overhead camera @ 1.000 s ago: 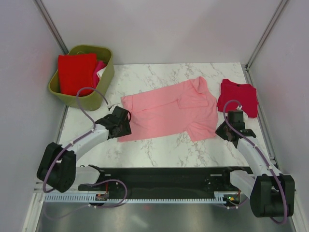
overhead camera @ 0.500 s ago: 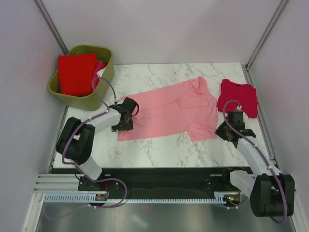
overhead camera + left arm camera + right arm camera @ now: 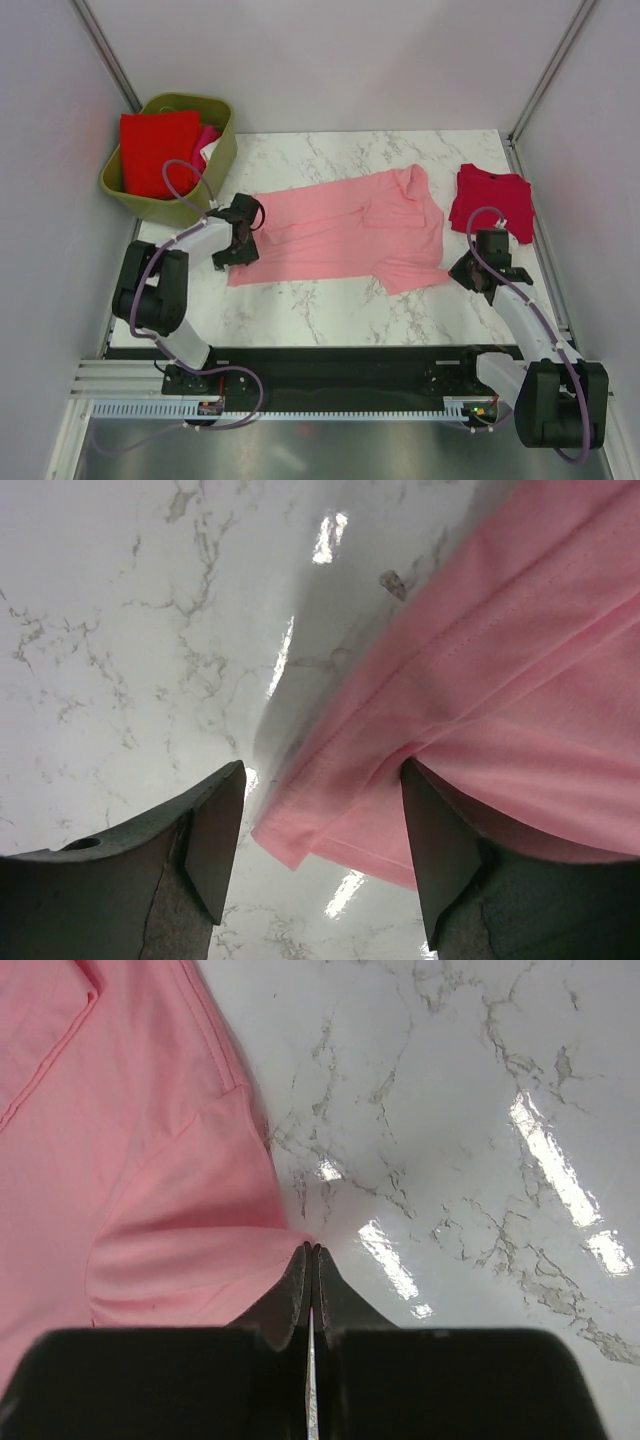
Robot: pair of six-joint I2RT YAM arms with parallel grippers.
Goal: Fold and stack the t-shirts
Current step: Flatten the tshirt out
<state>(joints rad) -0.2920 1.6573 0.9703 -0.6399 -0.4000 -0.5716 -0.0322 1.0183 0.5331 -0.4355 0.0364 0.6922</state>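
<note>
- The left gripper [image 3: 320, 852] is spread wide, with one finger on each side of the hem corner of the light pink t-shirt [image 3: 500, 670], near the left edge of the marble table [image 3: 330, 312].
- The right gripper [image 3: 312, 1252] is pressed together, its tips meeting the shirt's sleeve edge. I cannot tell whether any cloth is pinched.
- The dark crimson t-shirt [image 3: 490, 200] lies folded by the right edge.
- The olive-green basket [image 3: 222, 150] at the far left corner holds a bright red t-shirt [image 3: 157, 150].

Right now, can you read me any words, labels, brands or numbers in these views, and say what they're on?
None: no readable text shows in any view. The light pink t-shirt, the crimson t-shirt, the red shirt in the olive basket and the marble table show no print.
</note>
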